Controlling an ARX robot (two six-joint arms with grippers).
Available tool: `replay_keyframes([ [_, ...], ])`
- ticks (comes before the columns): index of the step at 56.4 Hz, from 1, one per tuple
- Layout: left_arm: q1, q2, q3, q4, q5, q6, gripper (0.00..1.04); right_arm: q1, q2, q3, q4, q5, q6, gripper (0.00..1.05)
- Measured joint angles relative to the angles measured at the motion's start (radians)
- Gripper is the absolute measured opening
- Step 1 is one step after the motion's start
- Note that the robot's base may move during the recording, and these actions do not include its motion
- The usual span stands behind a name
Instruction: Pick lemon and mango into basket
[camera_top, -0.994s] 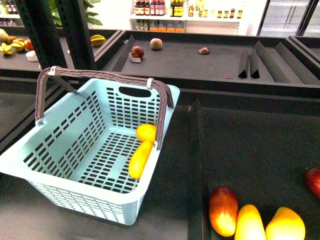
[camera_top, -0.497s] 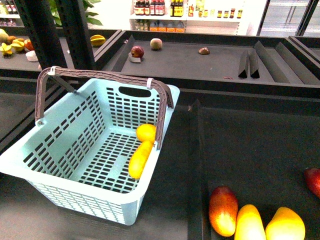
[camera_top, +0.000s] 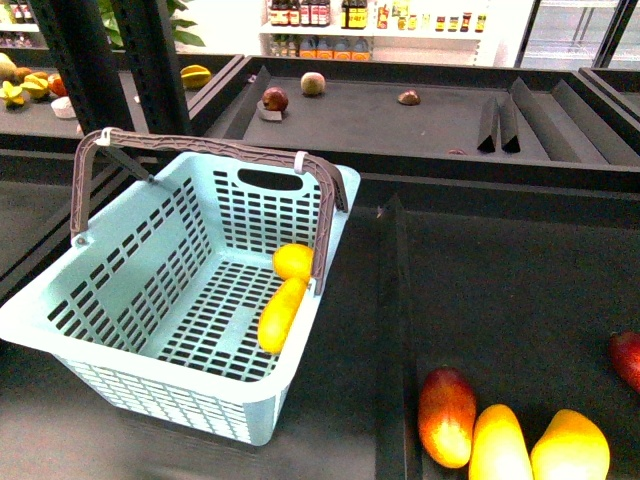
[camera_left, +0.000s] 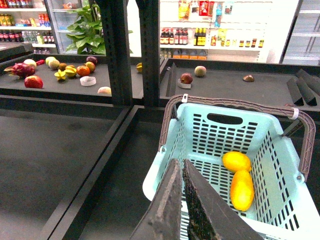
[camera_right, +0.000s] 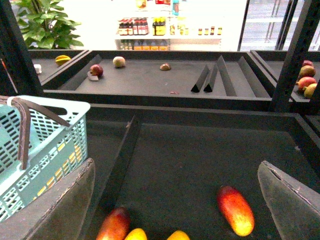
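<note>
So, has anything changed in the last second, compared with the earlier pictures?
No object moved. Only the front view shifted slightly. The small round yellow lemon and the long slim yellow mango lie as before, touching, inside the pale mint-blue plastic basket.

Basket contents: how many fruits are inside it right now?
2. The lemon lies on the basket floor by the handle-side wall, and the mango lies just in front of it, touching it. Nothing else shows through the slots.
</note>
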Motion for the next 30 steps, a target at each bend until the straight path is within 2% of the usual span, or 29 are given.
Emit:
replay_keyframes([
  [4, 0.000, 0.000, 0.000, 0.000, 0.000, 0.000, 0.04, 0.000, 0.000, 0.000, 0.000, 0.000, 0.000, 0.96],
  [5, 0.000, 0.000, 0.000, 0.000, 0.000, 0.000, 0.06, 0.000, 0.000, 0.000, 0.000, 0.000, 0.000, 0.96],
  [12, 0.000, 0.000, 0.000, 0.000, 0.000, 0.000, 0.29, 0.000, 0.000, 0.000, 0.000, 0.000, 0.000, 0.96],
  [26, 0.000, 0.000, 0.000, 0.000, 0.000, 0.000, 0.96, 0.000, 0.000, 0.000, 0.000, 0.000, 0.000, 0.96],
  [28, 0.000, 0.000, 0.000, 0.000, 0.000, 0.002, 0.99, 0.000, 0.000, 0.000, 0.000, 0.000, 0.000, 0.96],
  [30, 0.000, 0.000, 0.000, 0.000, 0.000, 0.002, 0.98, 0.000, 0.000, 0.000, 0.000, 0.000, 0.000, 0.96],
])
